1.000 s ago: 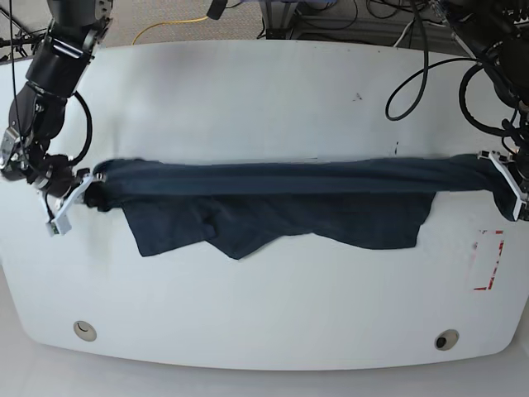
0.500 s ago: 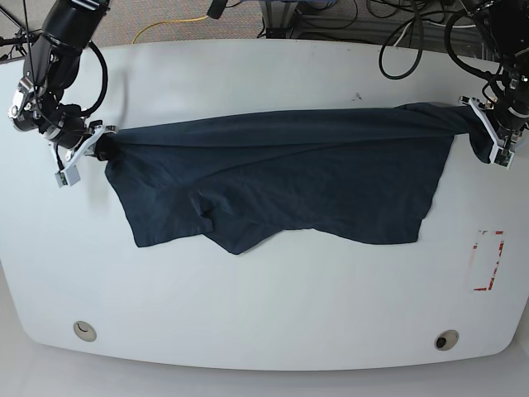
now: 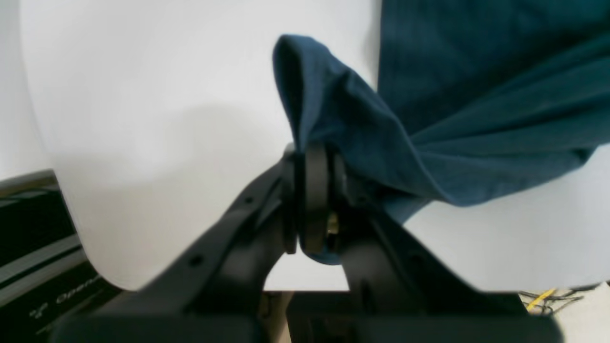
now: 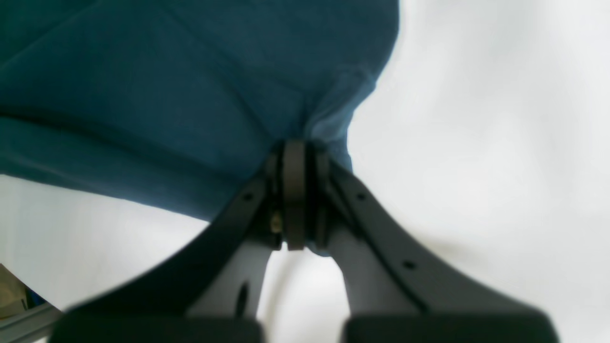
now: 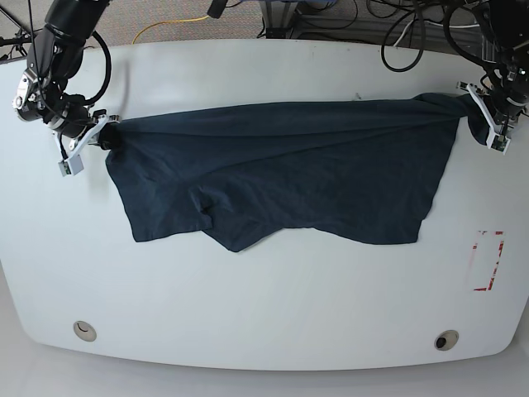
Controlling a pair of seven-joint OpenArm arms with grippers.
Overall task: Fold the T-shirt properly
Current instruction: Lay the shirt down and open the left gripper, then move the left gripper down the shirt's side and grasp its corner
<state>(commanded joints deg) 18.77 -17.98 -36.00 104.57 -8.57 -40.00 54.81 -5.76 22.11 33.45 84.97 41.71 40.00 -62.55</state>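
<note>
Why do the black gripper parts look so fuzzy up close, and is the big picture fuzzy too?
In the left wrist view the left gripper sits too near the lens, so its black arms smear while the T-shirt stays sharper. The right wrist view blurs the right gripper likewise, and the table looks washed out. The base view is sharp, with the table edges curved.

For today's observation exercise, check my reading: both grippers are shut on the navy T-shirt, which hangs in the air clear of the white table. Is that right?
Not quite. The left gripper and right gripper are both shut on the T-shirt, but it does not hang clear: the base view shows most of it lying spread on the white table, with only the gripped ends raised.
</note>
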